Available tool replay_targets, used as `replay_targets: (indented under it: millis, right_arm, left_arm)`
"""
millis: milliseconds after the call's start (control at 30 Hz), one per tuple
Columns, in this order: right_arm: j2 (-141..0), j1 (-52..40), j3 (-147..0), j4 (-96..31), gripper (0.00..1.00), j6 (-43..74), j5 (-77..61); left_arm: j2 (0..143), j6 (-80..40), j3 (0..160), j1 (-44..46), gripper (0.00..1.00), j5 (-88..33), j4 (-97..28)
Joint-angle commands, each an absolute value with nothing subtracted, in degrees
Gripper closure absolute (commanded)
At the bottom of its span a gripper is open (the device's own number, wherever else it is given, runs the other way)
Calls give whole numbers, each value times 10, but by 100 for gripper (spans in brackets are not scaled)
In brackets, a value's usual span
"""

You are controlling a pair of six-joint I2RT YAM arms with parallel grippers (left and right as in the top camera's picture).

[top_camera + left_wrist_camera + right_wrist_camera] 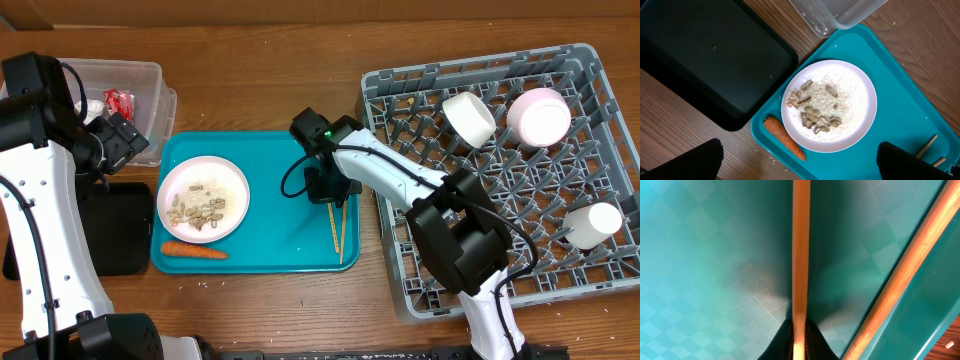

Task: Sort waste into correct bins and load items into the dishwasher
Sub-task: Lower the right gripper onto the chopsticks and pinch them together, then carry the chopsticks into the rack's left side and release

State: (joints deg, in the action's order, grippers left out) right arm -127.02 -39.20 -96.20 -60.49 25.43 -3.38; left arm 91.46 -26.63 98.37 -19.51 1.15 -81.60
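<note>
Brown wood-grain surface (300, 60) under everything. Flat teal plastic tray (270, 240) in the middle, large square grey plastic dish rack (400, 85) to its right, already holding a white bowl (470, 117), a pale pink bowl (540, 115) and a small white cup (590, 222).

Pair of thin wooden chopsticks (338, 230) lying flat on the teal tray near its right edge, close together, roughly parallel, not yet in the rack.

Right end effector (800, 347) down around the middle of the sticks, closed tight, pinching one chopstick (800, 255) between its dark tips. Second chopstick (905, 270) loose just beside, outside the grip. Pinched stick lifted or resting on the tray: cannot tell.

Left end effector (799, 162) wide open, empty, hovering to the left of the round white plate (867, 90) of beige nut and rice scraps (815, 107), with an orange carrot stick (784, 139) just beside the plate.

Handling, as a judgement:
- Light, stiff, thin and smooth-sided, so likely to roll or pivot in a two-point pinch.
- Gripped near mid-length, with a free length on either side, so less prone to droop or swing on the lift.
- Good hold near mid-length, across the narrow width, with a firm squeeze. No real breakage worry.
- Very low against the tray, so little to bite on without pressing right down.
- Probably one stick per pick, with a second pick for the partner.
- Open rack lattice, so a risk of slipping through the gaps unless laid across the pegs.
</note>
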Motion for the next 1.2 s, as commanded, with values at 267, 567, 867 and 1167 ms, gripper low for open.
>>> replay_targets:
  millis: [267, 567, 867, 1167]
  right_arm:
    - [-1232, -389, -1085, -629, 96, 192, 8]
    - [-1166, -298, -1165, -781, 96, 188, 53]
    - [-1162, -230, -1155, -910, 96, 101, 46]
    - [-1162, -231, -1079, -921, 96, 85, 39]
  left_arm:
    - [915, -257, 991, -194, 0, 15, -816]
    - [915, -257, 990, -194, 0, 15, -815]
    - [915, -257, 991, -194, 0, 15, -809]
    - [915, -257, 990, -194, 0, 15, -810]
